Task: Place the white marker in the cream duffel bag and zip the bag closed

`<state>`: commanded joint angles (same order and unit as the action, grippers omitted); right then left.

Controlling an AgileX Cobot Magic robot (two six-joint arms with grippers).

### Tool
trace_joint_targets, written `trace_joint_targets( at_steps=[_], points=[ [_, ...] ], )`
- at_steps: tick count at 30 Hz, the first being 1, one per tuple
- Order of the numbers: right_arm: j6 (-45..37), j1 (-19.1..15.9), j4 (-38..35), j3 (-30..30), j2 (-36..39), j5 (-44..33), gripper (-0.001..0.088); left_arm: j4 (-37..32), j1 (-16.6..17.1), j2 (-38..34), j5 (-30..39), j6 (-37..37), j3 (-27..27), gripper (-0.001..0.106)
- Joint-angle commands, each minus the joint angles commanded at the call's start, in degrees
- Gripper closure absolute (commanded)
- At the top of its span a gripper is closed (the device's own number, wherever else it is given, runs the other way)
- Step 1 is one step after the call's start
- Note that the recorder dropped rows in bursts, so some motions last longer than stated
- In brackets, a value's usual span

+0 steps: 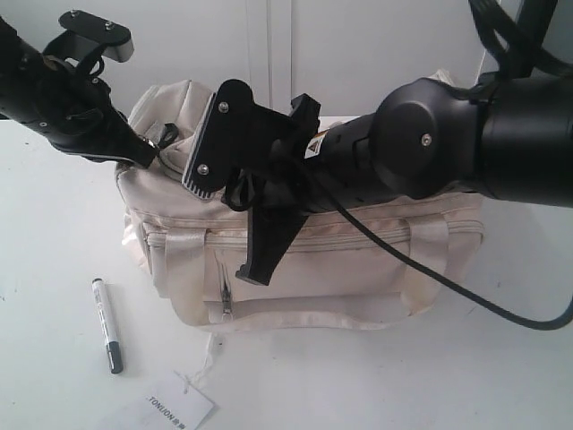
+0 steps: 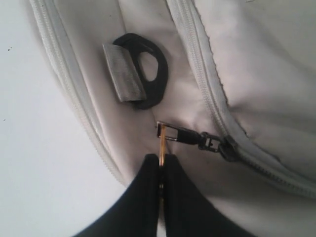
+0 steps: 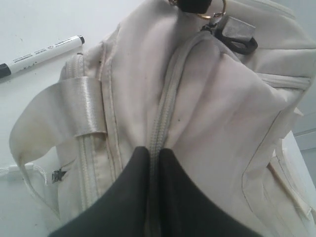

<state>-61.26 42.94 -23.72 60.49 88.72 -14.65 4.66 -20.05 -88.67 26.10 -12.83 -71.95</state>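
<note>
- While it reaches in at the bag's 10 o'clock corner in the exterior view, the left end effector [image 1: 149,158] [image 2: 161,167] has its fingers pressed together, pinching the gold ring pull [image 2: 161,142] edge-on between the tips.
- From that ring a short dark link runs to the zip slider [image 2: 228,148], which sits on the cream fabric near a black D-ring [image 2: 148,74] held by a grey webbing tab.
- At about 8 o'clock from the bag, the white marker [image 1: 107,324] [image 3: 42,53] lies flat on the white bench [image 1: 54,269], outside the bag and apart from it, its dark cap at the end nearer the camera.
- Just past the marker, at roughly 7 o'clock from the bag, a white paper tag [image 1: 179,405] lies on the bench, tied to the bag by a thin cord.
- In the middle, the cream duffel bag [image 1: 358,260] [image 3: 207,123] rests on the bench with a satin strap handle [image 3: 81,106] hanging down its side.
- Its top zip [image 3: 160,113] looks joined along the stretch seen from the right wrist.
- Coming in from 3 o'clock across the top of the bag, the right end effector [image 1: 257,267] [image 3: 153,155] has its fingers squeezed together on the raised ridge of fabric along the top zip.
</note>
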Motion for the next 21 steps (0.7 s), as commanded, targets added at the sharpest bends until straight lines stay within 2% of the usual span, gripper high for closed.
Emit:
trace_joint_targets(
  at_steps=[16,18,20,21],
  points=[
    [0.0,0.0,0.0,0.0,0.0,0.1,0.0842,0.0,0.0,0.0,3.8,0.0,0.0,0.105],
    [0.0,0.0,0.0,0.0,0.0,0.1,0.0842,0.0,0.0,0.0,3.8,0.0,0.0,0.1],
    [0.0,0.0,0.0,0.0,0.0,0.1,0.0842,0.0,0.0,0.0,3.7,0.0,0.0,0.082],
    [0.0,0.0,0.0,0.0,0.0,0.1,0.0842,0.0,0.0,0.0,3.7,0.0,0.0,0.078]
  ],
)
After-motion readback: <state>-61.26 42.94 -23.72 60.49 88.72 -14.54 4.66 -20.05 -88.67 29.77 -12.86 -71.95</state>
